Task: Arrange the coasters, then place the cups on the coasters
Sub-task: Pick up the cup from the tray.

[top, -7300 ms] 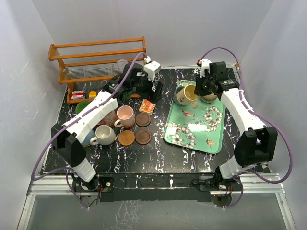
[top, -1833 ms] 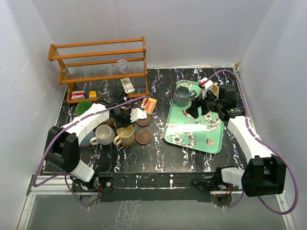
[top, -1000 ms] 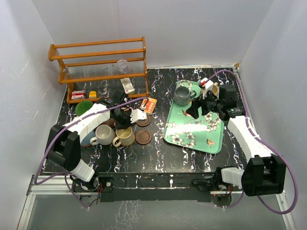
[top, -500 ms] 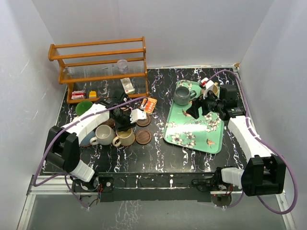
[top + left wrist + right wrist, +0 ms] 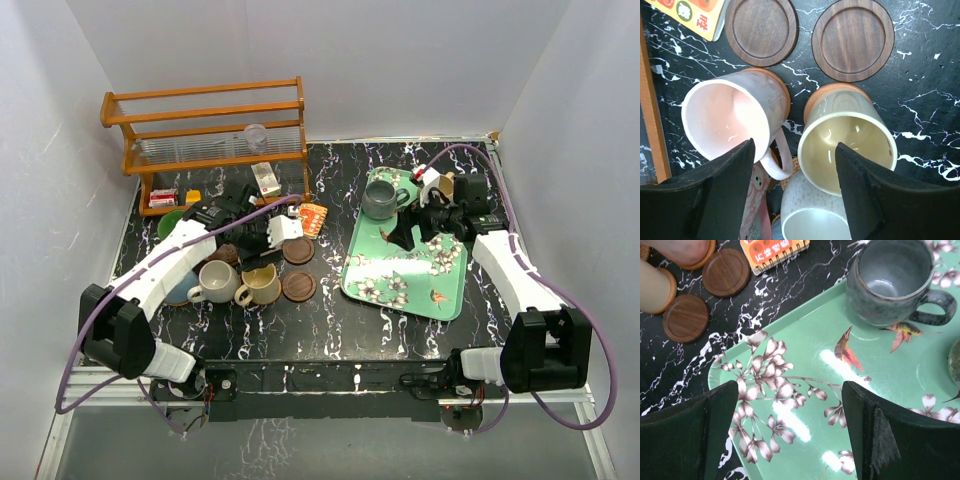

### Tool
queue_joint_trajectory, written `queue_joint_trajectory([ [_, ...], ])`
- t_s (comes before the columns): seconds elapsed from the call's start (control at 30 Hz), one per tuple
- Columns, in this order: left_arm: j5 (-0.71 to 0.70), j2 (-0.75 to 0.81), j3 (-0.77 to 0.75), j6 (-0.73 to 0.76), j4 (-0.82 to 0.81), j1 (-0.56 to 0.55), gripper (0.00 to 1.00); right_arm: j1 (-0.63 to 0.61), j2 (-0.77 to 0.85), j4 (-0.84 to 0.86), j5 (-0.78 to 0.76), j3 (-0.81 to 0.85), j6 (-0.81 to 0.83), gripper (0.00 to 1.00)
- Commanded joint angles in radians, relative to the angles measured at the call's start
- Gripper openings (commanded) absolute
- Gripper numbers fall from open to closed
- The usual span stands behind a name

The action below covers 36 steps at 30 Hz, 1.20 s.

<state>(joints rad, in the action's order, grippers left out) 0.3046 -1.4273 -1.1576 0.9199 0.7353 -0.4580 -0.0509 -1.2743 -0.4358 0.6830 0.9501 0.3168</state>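
My left gripper (image 5: pixel 252 246) (image 5: pixel 794 150) hangs open above a cluster of cups, holding nothing. Below it stand a pink cup (image 5: pixel 730 117) and a tan cup (image 5: pixel 847 137) (image 5: pixel 262 284), each on an orange-brown coaster, and an off-white cup (image 5: pixel 815 210) (image 5: pixel 215 282). Two dark coasters (image 5: pixel 761 30) (image 5: pixel 853 38) lie bare beside them. A green cup (image 5: pixel 172 222) stands further back left. My right gripper (image 5: pixel 405 232) (image 5: pixel 790 387) is open over the green floral tray (image 5: pixel 880 405), short of the grey cup (image 5: pixel 892 277) (image 5: pixel 380 198) that stands on it.
A wooden rack (image 5: pixel 205 130) with a small clear plastic cup (image 5: pixel 256 135) runs along the back left. An orange patterned card (image 5: pixel 313 217) (image 5: pixel 774 251) lies between the coasters and the tray. Another cup (image 5: pixel 447 186) sits behind my right wrist.
My left gripper has opened off the tan cup, which stays on its coaster, and has drawn up and back. The right gripper has opened wide over the tray.
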Motion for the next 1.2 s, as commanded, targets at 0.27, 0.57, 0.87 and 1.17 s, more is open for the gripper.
queue_joint_trajectory([
  [0.27, 0.034, 0.132, -0.095, -0.126, 0.009, 0.015, 0.78, 0.004, -0.008, -0.114, -0.100, 0.102, 0.039, 0.93],
  [0.57, 0.012, 0.094, -0.197, -0.280, -0.059, 0.045, 0.87, 0.004, -0.013, -0.128, -0.236, 0.179, 0.001, 0.97],
  [0.87, -0.072, 0.006, -0.253, -0.421, -0.159, 0.045, 0.94, 0.004, -0.124, -0.239, -0.357, 0.406, 0.016, 0.98],
  [1.17, -0.042, -0.044, -0.260, -0.469, -0.171, 0.045, 0.96, 0.009, -0.299, -0.268, -0.491, 0.591, 0.064, 0.96],
])
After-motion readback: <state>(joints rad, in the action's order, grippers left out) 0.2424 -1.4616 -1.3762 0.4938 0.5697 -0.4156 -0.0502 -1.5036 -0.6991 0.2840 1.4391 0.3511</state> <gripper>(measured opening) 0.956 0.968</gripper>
